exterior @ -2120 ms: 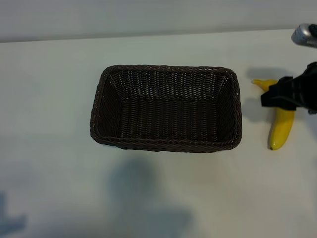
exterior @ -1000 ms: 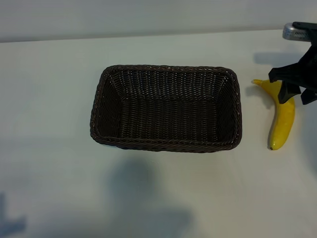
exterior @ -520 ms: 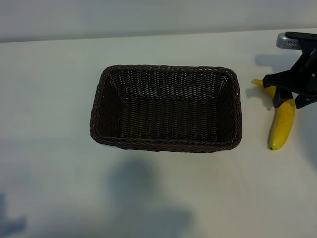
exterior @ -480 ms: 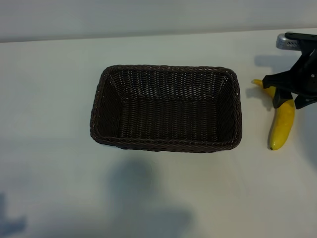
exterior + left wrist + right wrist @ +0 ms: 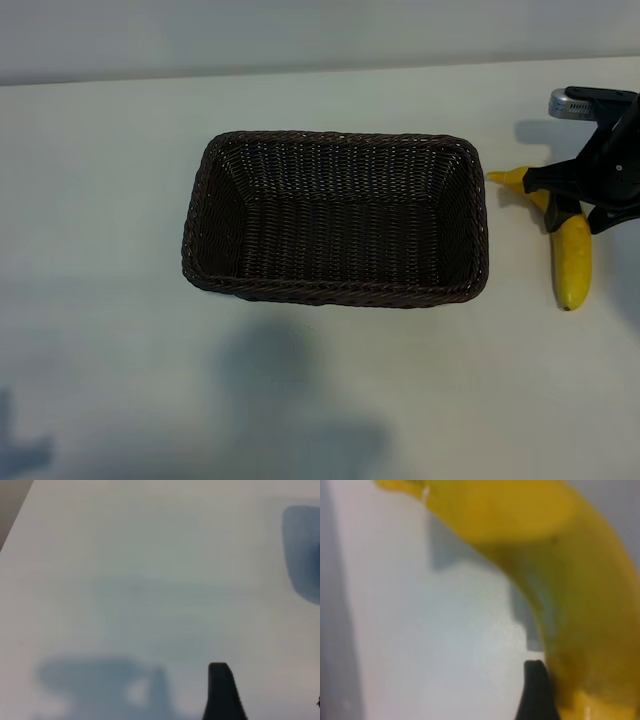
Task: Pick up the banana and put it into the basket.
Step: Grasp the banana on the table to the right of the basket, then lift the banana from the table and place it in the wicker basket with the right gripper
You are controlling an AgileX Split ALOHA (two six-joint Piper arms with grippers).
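Observation:
The yellow banana (image 5: 573, 262) lies on the white table to the right of the dark brown wicker basket (image 5: 330, 292), its stem tip pointing at the basket's right rim. My right gripper (image 5: 578, 212) is low over the banana's upper half, open, with a finger on either side of it. In the right wrist view the banana (image 5: 560, 555) fills the upper and right part of the picture and one black finger (image 5: 535, 692) rests against its side. The basket holds nothing. My left arm is out of the exterior view; its wrist view shows one finger (image 5: 222, 692) over bare table.
The white table (image 5: 100, 200) runs all round the basket, with a grey wall behind its far edge. The banana lies close to the right border of the exterior view.
My right gripper has come down over the banana. The banana has turned: its stem tip swung left toward the basket and its lower end slid right and nearer.

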